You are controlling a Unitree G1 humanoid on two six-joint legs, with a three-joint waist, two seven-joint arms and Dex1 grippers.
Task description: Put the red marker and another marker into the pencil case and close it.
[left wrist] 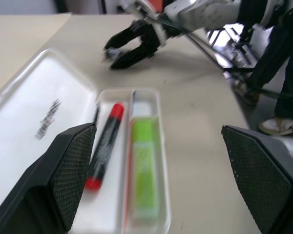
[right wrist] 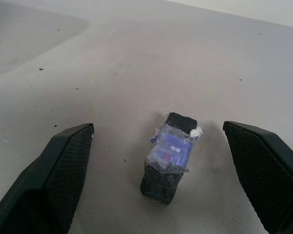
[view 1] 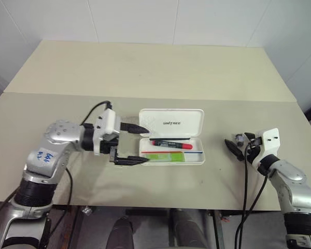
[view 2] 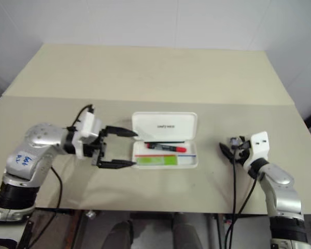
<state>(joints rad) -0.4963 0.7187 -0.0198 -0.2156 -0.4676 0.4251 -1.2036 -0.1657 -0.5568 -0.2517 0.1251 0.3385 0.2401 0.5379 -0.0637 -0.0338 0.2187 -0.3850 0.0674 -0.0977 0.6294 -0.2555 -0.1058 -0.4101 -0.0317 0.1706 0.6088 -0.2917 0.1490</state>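
Note:
The white pencil case [view 1: 171, 123] lies open in the middle of the table, its lid flat at the far side. In its tray lie the red marker [view 1: 171, 144] and, nearer me, the lime-green marker [view 1: 166, 157], side by side. My left gripper [view 1: 147, 145] hangs open at the case's left end and points right, one finger by the lid and one by the tray's near edge. The left wrist view looks along the red marker [left wrist: 105, 146] and the green marker [left wrist: 145, 168]. My right gripper [view 1: 237, 140] stands open, well right of the case.
A small black block with a blue label [right wrist: 170, 158] sits on the beige table [view 1: 145, 78] between the right gripper's fingers. A seam runs across the table behind the case. The table's front edge is close below both arms.

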